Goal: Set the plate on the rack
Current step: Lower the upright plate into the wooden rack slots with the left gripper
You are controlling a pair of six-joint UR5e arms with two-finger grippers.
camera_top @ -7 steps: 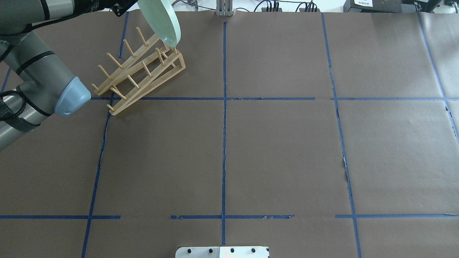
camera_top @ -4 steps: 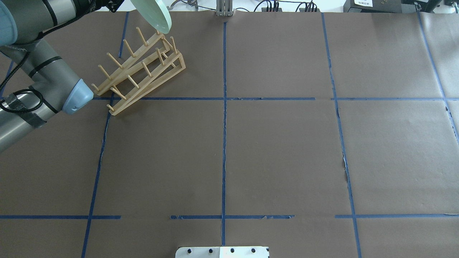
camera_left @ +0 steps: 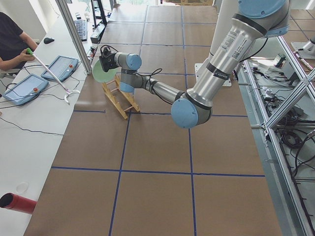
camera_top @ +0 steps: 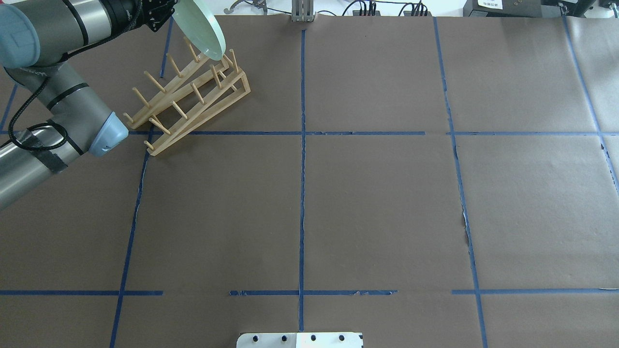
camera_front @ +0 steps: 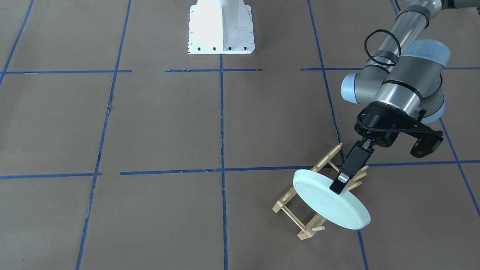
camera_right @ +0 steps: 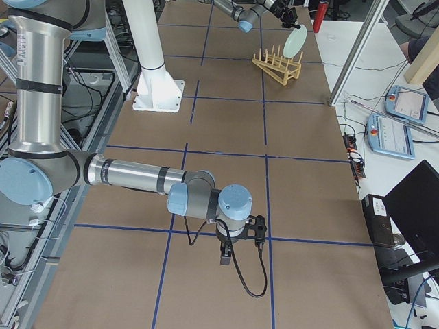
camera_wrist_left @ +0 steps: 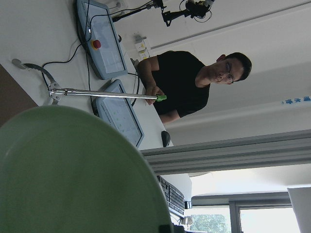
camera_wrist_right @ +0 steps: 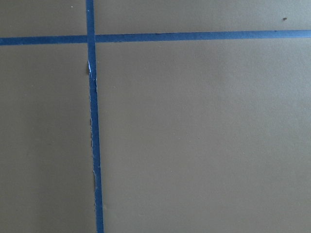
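The left pincer (camera_front: 338, 184) is clenched on the rim of the plate (camera_front: 330, 204), one finger lying across the plate's face and the other hidden behind it. From that grip the plate hangs downward and outward, away from the robot, so its free lower edge is the part nearest the rack (camera_front: 307, 232).

The plate is in the air over the far end of the rack, not seated. In the overhead view its low edge sits just beside the last pegs there; whether it touches them I cannot tell.

The rack stands on the bench (camera_top: 377, 203) with its long axis running diagonally, from the robot's near left toward the far middle. The plate's broad face lies roughly across that axis, which suits a slot between pegs, but it leans well over, with its face turned up and away from the robot rather than standing on edge.

The next move looks to turn on bringing the plate more upright and lowering its bottom edge between two peg pairs.

The right pincer (camera_right: 225, 260) hangs low over bare bench, well apart from the rack; I cannot tell if it is released or clenched. The left arm is plainly the nearer one
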